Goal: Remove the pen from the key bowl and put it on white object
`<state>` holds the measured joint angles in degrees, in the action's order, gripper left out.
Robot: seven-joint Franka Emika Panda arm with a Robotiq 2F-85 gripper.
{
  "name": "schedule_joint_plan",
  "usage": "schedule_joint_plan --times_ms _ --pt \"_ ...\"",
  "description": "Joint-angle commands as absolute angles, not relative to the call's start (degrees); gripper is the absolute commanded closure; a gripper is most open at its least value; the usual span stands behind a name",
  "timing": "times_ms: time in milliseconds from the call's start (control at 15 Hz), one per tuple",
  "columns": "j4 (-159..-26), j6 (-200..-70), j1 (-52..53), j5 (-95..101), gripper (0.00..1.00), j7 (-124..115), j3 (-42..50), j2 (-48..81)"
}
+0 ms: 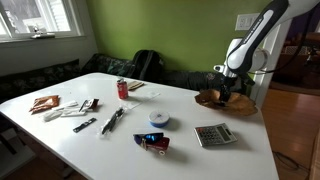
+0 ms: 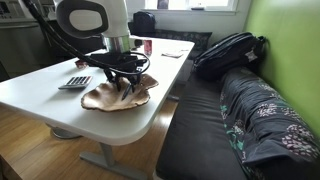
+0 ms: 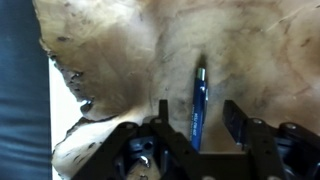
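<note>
The wide brown wooden key bowl [image 1: 214,99] sits at the table's far end and shows in both exterior views [image 2: 105,98]. It fills the wrist view [image 3: 130,55]. A blue pen [image 3: 198,100] lies inside it, pointing away from the camera. My gripper [image 3: 197,118] hangs low over the bowl, open, with a finger on each side of the pen and not touching it. In the exterior views the gripper [image 1: 225,92] reaches down into the bowl [image 2: 124,77]. The small round white object [image 1: 159,118] with a bluish patch lies mid-table.
A grey calculator [image 1: 212,135] lies near the bowl and shows again [image 2: 75,82]. A red can [image 1: 123,89], pens and markers [image 1: 112,120], white packets [image 1: 62,112] and a dark wrapper [image 1: 153,143] are spread over the table. A dark sofa with a bag [image 2: 225,50] stands beside it.
</note>
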<state>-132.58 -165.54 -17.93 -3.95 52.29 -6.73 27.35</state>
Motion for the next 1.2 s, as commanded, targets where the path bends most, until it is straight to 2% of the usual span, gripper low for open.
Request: schedule_joint_plan --times_ms 0,67,133,200,267,400,467,600,667,933,1133 --pt "-131.7 -167.0 -18.1 -3.1 0.52 50.2 -7.5 29.4" --pt "-131.7 -167.1 -18.0 -3.0 0.52 49.9 -7.6 29.5" --pt "-131.6 -167.1 -18.0 -2.9 0.62 49.7 -7.6 29.6" --pt "-131.5 -167.2 -17.9 -2.8 0.76 49.4 -7.7 29.7" --pt "-131.5 -167.3 -17.9 -2.7 0.79 49.1 -7.7 29.7" --pt "-132.0 -167.7 -18.1 -2.7 0.96 48.9 -7.9 29.2" --pt "-132.4 -167.9 -18.2 -2.6 0.99 48.8 -8.0 28.7" --pt "-133.1 -167.7 -19.3 -3.2 0.96 49.4 -9.2 27.4" --pt "-134.0 -167.3 -20.3 -3.7 0.98 50.1 -10.3 26.0" --pt "-141.0 -166.7 -22.2 -4.9 0.97 51.7 -13.4 14.9" --pt "-142.8 -167.2 -23.1 -11.3 0.97 57.1 -19.1 9.1"
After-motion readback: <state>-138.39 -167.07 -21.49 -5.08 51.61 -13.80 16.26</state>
